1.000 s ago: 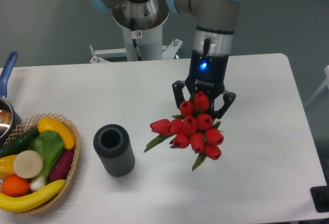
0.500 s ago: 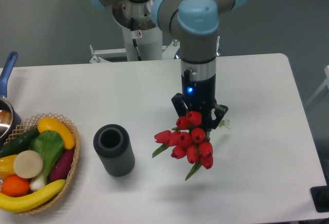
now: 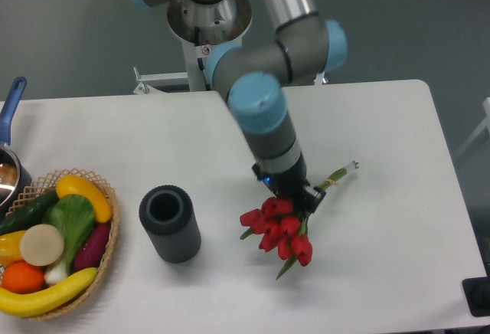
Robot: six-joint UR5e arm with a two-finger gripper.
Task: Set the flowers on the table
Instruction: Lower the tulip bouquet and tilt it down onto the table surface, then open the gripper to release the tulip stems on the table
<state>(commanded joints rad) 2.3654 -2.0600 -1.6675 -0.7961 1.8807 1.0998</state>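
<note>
**Q:** Red buds, green leaves: where is the bunch?

**A:** The flowers sit low over the white table, right of centre, with the pale stems running up and to the right to a tip near the far edge of the bunch. The gripper is pinched on the stems just behind the blooms; its fingers are mostly hidden by the buds, but the bunch hangs from it.

**Q:** What has changed in the last second?

**A:** The arm has turned. A second ago the gripper was tilted well over with the buds fanned towards the camera; half a second ago it had dropped lower. Now the wrist leans less, the stems have swung out sideways and the bunch lies nearly flat. Whether the buds already touch the tabletop cannot be told from this view.

**Q:** What does that mean for the task?

**A:** Probably that the laying-down is nearly complete; release and withdrawal remain.

**Q:** And the surroundings?

**A:** A dark ribbed vase stands upright to the left, apart from the bunch. Further left is a wicker basket of fruit and vegetables, and a pan at the edge.
</note>
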